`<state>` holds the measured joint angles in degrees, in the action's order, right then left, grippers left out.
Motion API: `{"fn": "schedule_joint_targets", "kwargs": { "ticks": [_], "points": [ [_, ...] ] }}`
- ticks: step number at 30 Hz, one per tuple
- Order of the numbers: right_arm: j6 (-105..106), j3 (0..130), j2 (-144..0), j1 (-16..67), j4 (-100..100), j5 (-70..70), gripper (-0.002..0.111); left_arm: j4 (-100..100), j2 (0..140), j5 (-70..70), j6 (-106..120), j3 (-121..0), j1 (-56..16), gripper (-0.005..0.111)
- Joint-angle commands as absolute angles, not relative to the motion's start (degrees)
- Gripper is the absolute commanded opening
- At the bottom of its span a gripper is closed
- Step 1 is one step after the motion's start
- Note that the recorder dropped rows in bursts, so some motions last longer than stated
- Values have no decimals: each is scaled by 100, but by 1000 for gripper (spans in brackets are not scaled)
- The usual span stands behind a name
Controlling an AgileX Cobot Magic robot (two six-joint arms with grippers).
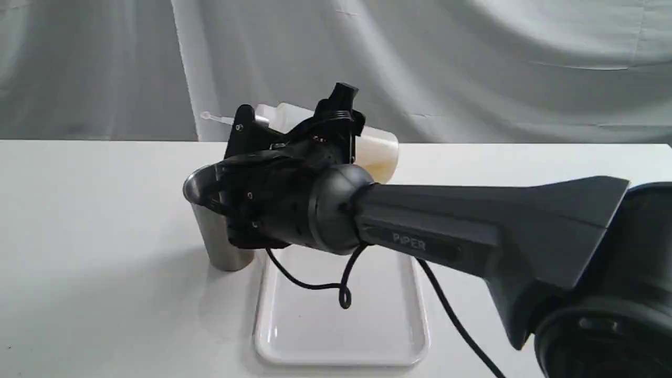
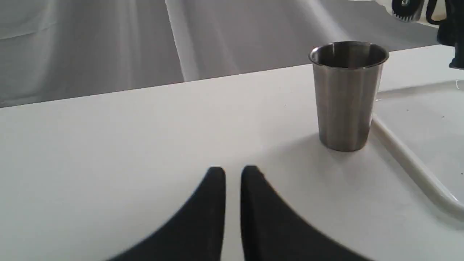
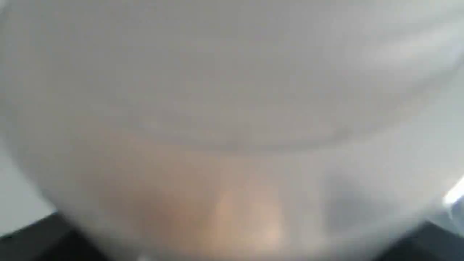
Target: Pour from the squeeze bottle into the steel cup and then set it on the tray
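White tabletop [image 1: 79, 236]: tilted squeeze bottle [image 1: 375, 149], amber liquid [image 3: 232, 210] inside, above steel cup [image 1: 212, 239].

This looks like a robot lab or test stage, not a lived-in room. A plain white table [image 1: 94, 210] stands before a wrinkled pale cloth [image 1: 472, 68] hung as a backdrop across the whole rear of the scene. A dark machine arm [image 1: 472, 226] marked "PiPER" reaches over the tabletop, with a loose black cable [image 1: 302, 283] trailing from it. The props are few and plain: a steel cup [image 2: 346, 98], a white tray [image 1: 341, 325] and a plastic bottle [image 1: 375, 149].
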<state>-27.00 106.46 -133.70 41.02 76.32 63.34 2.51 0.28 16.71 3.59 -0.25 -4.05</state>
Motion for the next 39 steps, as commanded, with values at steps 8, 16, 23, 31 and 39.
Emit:
{"fn": "schedule_joint_targets", "kwargs": {
  "ticks": [8,16,23,31,39],
  "points": [
    [-2686,10710,-13307,4187,8201,6478,54,254,0,1634,349,0,-423,8],
    [-1643,10710,-13307,4211,8335,6493,54,254,0,1634,349,0,-423,8],
    [-1626,10710,-13307,4211,8522,6644,54,254,0,1634,349,0,-423,8],
    [-1401,10746,-13307,4211,8701,6680,54,254,0,1634,349,0,-423,8],
    [-1268,10746,-13307,4199,8981,6725,54,254,0,1634,349,0,-423,8]
  ]
}}
